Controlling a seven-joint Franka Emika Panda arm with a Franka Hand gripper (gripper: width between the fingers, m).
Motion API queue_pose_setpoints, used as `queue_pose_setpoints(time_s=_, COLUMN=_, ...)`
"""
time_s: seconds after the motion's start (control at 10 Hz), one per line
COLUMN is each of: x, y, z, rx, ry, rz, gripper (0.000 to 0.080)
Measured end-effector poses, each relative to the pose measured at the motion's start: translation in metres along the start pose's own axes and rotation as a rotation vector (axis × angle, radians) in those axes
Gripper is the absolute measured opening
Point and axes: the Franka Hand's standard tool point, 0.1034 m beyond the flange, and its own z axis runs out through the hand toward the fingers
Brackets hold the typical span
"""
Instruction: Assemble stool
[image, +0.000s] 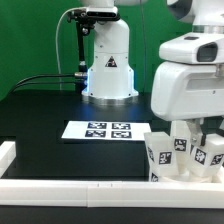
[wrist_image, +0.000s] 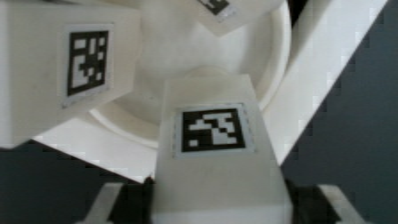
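In the wrist view a chunky white stool leg with a square tag stands between my fingers and fills the gap. My gripper is shut on it. Just beyond the leg is the round white seat disc, with its curved rim right behind the leg. A second tagged leg stands on the seat. In the exterior view my gripper is low over a cluster of tagged white legs at the exterior view's right, by the front rail. The seat is mostly hidden there.
The marker board lies flat on the black table in the middle. A long white frame rail runs along the front and another rail stands at the exterior view's left. The robot base stands at the back.
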Motion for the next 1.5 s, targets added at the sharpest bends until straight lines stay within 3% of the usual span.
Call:
queue_pose_setpoints(time_s=0.4, x=-0.0025, y=-0.0023, z=0.0001, rx=0.020, ry=0.030, rz=0.643, gripper=0.0334)
queue_pose_setpoints(time_s=0.8, x=-0.0037, y=0.0000, z=0.0004, rx=0.022, ry=0.025, rz=0.899, gripper=0.0334)
queue_pose_setpoints(time_s=1.2, x=-0.0083, y=0.0002, z=0.0018, rx=0.095, ry=-0.044, rz=1.596, gripper=0.0334)
queue_pose_setpoints(time_s=1.5, x=-0.0085, y=0.0001, z=0.0020, rx=0.094, ry=-0.053, rz=1.744, gripper=0.0334)
